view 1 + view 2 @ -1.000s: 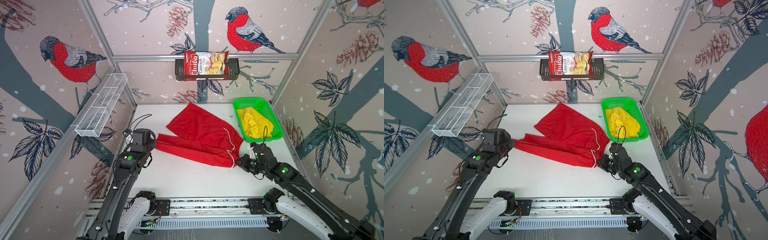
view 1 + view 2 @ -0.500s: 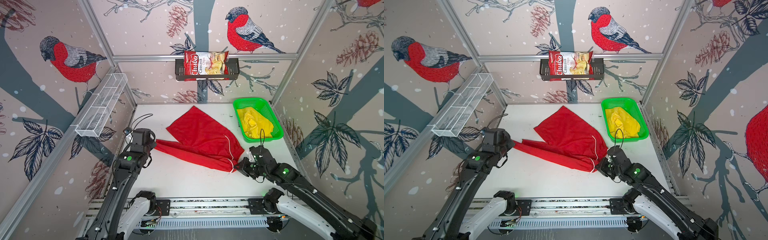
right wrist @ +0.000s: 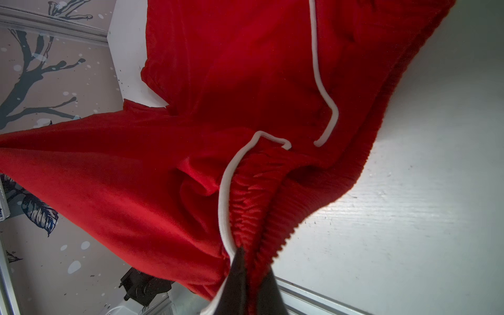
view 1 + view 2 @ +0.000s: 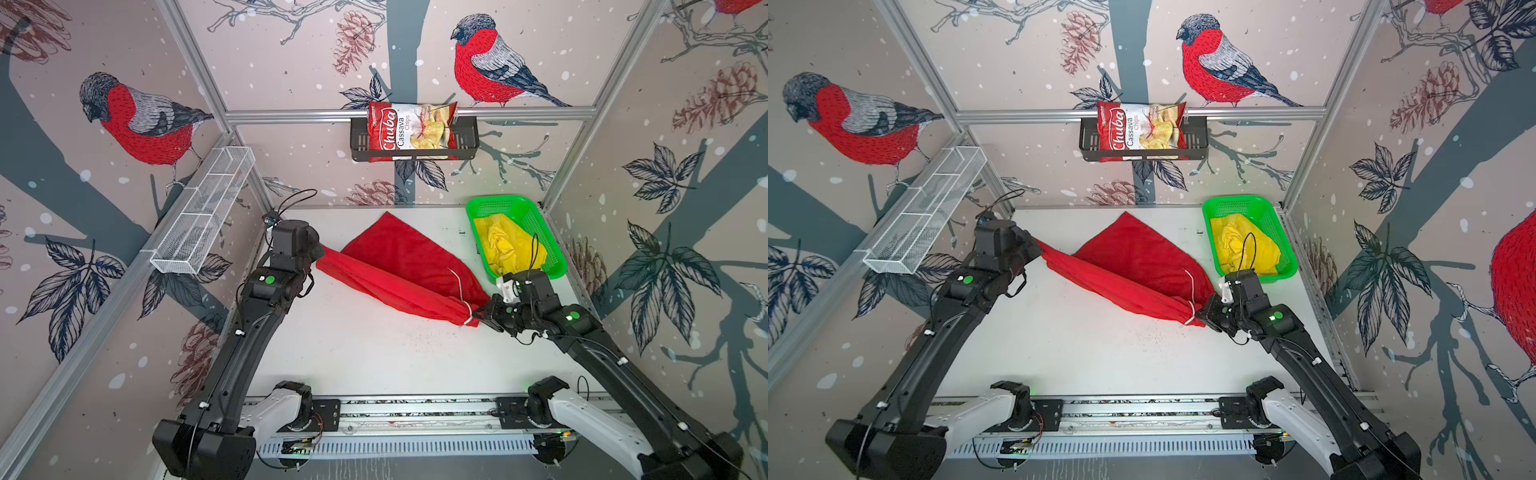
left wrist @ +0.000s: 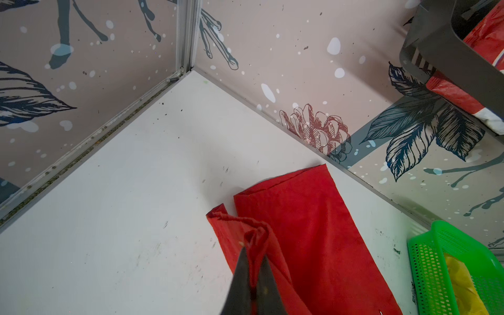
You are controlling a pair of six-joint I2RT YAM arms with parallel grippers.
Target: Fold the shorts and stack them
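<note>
- Two ends of the red shorts [image 4: 409,266] pinched: left pincer [image 4: 321,252], right pincer [image 4: 478,319]; fold unfinished.
- The yellow shorts [image 4: 505,249] lie crumpled in the basket [image 4: 498,203]; nothing stacked.

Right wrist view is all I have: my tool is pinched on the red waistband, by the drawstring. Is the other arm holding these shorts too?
Observer: Yes. The left tool is shut on a bunched leg hem of the red shorts, at the end opposite yours. In both top views a fold of cloth runs between the two tools.
Operator: And the second pair? I can't see it from here.
Observer: The yellow shorts lie crumpled in the green basket, just beyond the right tool. Neither arm is touching them.
</note>
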